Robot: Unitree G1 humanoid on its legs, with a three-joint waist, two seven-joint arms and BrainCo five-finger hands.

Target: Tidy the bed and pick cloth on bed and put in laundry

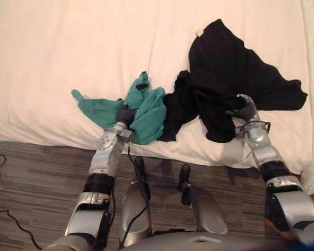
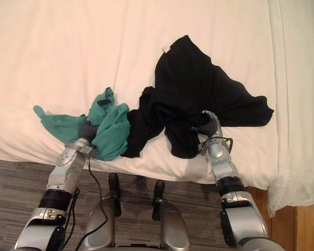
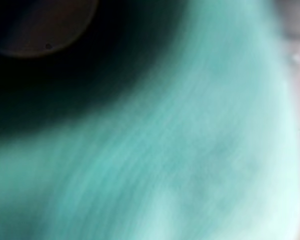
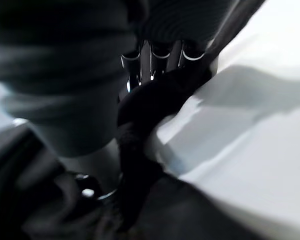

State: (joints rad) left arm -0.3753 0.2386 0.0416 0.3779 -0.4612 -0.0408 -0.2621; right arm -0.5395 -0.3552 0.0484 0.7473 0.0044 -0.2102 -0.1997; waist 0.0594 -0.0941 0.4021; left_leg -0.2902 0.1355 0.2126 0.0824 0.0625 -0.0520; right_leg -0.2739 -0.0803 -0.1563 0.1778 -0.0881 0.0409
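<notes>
Cloth pickup: right hand is closing on black cloth on the bed; left hand is buried in green cloth, grip impossible to tell. Next move likely calls for lifting both clear toward laundry.

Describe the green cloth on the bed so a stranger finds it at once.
Look at the wide cream bed, then its near edge. Two crumpled cloths lie there touching; the green cloth is the smaller, on the robot's left of the black cloth, with the left hand buried in it. It alone is teal.
</notes>
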